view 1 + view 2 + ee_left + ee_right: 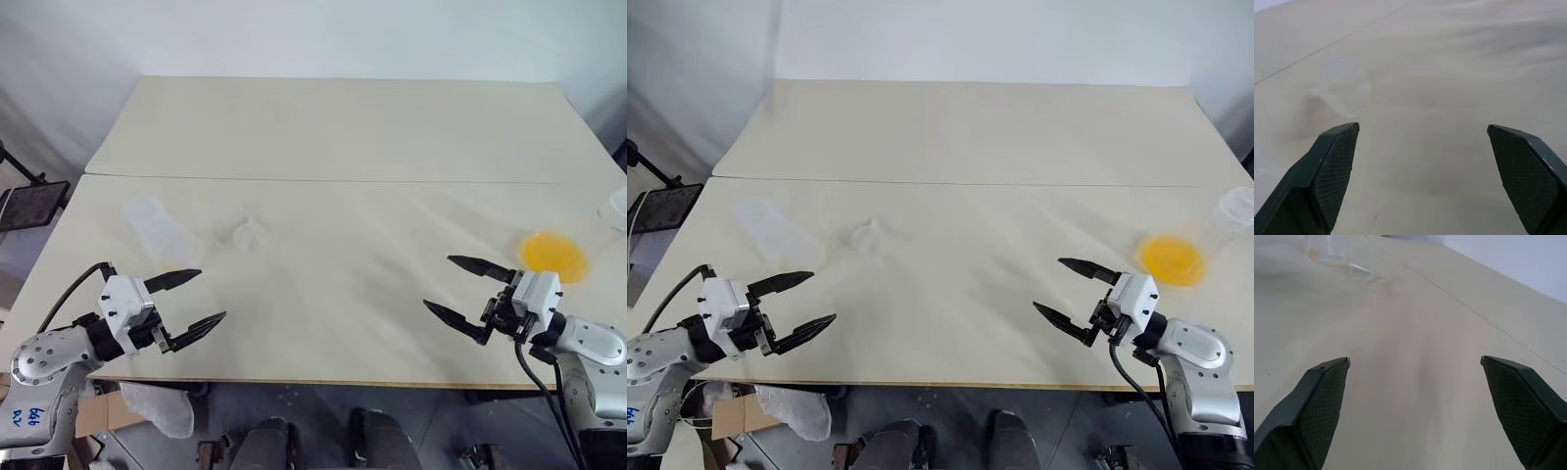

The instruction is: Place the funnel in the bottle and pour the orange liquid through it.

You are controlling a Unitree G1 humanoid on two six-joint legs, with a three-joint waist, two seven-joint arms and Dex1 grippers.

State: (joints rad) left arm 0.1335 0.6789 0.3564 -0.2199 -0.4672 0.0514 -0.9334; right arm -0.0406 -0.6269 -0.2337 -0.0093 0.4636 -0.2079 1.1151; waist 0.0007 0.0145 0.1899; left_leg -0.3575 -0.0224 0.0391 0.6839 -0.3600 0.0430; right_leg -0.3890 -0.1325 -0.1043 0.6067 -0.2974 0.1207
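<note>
Left eye view: left pincer (201,299) and right pincer (468,286) both spread wide, empty, hovering over the bench (343,127) near edge. Beyond the left one, bottle (157,227) stands upright, funnel (248,232) just beside it. Orange liquid (554,256) sits far right.

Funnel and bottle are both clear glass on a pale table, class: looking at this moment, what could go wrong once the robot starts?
1. The funnel and bottle barely stand out against the table, so the open left claw might misjudge a grasp and knock one over.
2. The orange liquid sits in a flask close to the table's right edge; a nudge from the open right claw could spill it.
</note>
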